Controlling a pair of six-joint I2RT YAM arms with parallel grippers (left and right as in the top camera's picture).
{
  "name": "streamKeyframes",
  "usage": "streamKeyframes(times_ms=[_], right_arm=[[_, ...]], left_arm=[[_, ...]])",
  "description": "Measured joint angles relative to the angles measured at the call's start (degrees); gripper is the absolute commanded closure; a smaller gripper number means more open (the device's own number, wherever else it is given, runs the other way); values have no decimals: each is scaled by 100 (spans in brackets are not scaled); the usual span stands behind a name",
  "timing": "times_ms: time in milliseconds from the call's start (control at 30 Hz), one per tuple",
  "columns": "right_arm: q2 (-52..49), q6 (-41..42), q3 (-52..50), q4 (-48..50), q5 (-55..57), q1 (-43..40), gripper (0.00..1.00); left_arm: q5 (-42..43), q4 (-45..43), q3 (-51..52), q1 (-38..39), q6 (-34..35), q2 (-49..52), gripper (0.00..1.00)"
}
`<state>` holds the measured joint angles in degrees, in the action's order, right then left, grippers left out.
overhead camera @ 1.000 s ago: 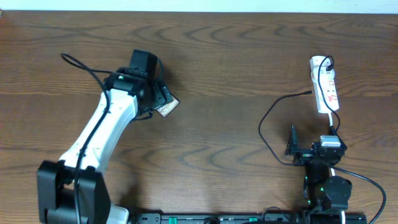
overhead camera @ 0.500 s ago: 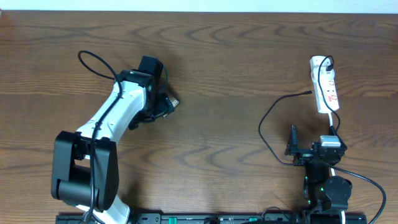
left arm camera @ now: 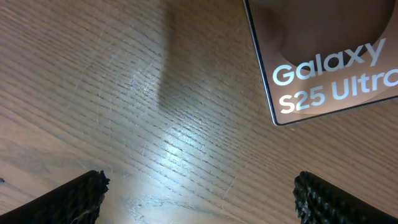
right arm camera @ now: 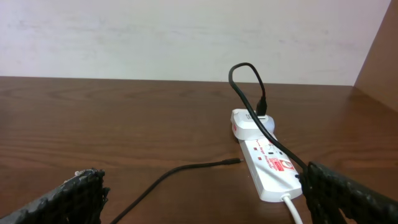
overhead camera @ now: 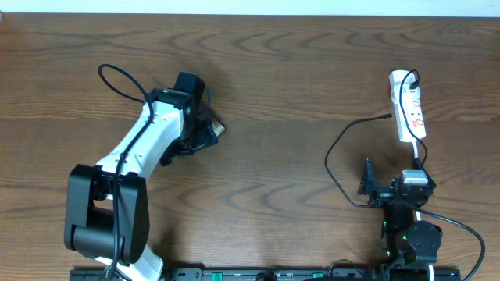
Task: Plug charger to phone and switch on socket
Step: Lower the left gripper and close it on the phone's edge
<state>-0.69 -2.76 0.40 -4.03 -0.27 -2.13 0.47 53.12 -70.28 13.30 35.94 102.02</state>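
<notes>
Left end effector (left arm camera: 199, 196): fingers spread wide, nothing held; I see only bare surface (left arm camera: 124, 93) between them. Phone (left arm camera: 323, 56) flat at upper right of left wrist frame, Galaxy lettering up, beyond fingertips. Right end effector (right arm camera: 205, 199) also wide open, empty. Socket (right arm camera: 267, 163) right of centre in right wrist frame. Charger (right arm camera: 205, 165) plugged at socket's far end, connector tip loose on surface just left of socket.
</notes>
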Motion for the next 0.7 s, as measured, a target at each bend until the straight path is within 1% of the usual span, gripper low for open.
streamKeyframes(times_ms=[267, 400, 500, 700], right_arm=[[0, 0, -2, 0, 0, 0, 1], [0, 0, -2, 0, 0, 0, 1], [0, 0, 0, 0, 0, 0, 1], [0, 0, -2, 2, 0, 0, 1]], left_arm=[[2, -337, 0, 0, 26, 0, 2], [2, -699, 0, 0, 426, 0, 2], [2, -1158, -2, 0, 782, 0, 2], [70, -1832, -9, 0, 1038, 37, 2]])
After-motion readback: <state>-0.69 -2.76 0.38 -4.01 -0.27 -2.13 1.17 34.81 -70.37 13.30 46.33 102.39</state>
